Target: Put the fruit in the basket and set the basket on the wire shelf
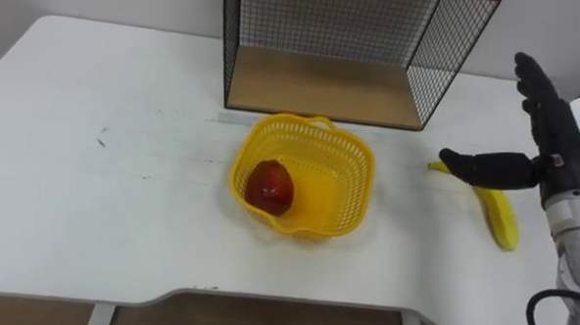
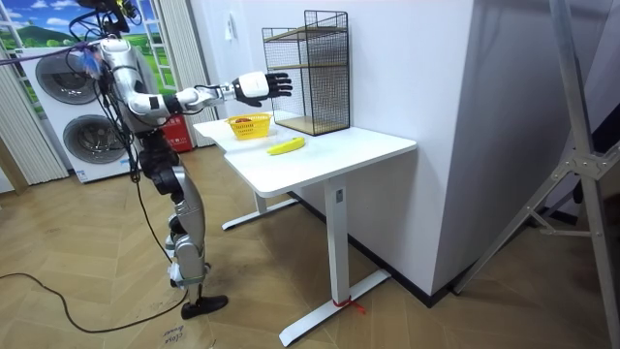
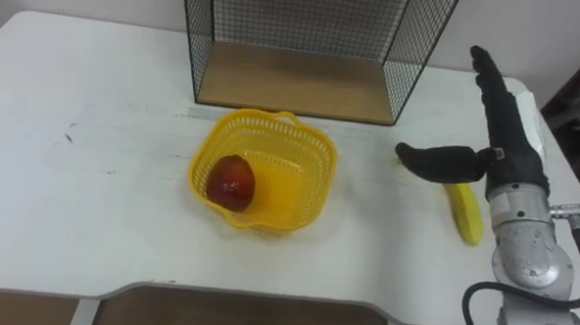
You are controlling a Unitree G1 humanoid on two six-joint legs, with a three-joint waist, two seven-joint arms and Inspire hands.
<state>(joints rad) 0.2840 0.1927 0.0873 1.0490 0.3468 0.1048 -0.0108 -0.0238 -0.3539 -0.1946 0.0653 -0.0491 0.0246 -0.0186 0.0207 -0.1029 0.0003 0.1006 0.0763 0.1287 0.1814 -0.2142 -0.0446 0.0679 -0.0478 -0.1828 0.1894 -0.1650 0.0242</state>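
The white table (image 1: 92, 203) runs across the eye views, and in the room view the robot stands upright at the long side of it on the room view's left, with one arm stretched out level over the top. Near the middle of the table sits the yellow basket (image 1: 344, 165), upright, with its lattice walls flaring outward. One red fruit (image 1: 269, 186) lies inside it, against the wall at the basket's 9 o'clock. At 12 o'clock from the basket, just beyond its rim, stands the wire shelf (image 1: 323, 86), a black mesh box with a wooden floor and its open front toward the robot. At 3 o'clock from the basket, well apart from it, the banana (image 1: 503, 223) lies flat on the table, with one end toward 10 o'clock and the other toward 5 o'clock. The right hand (image 1: 557, 159) hangs in the air over the banana's near-basket end. Its fingers (image 1: 534, 85) are straight and point toward 12 o'clock, and its thumb is spread wide toward 9 o'clock. The hand holds nothing.
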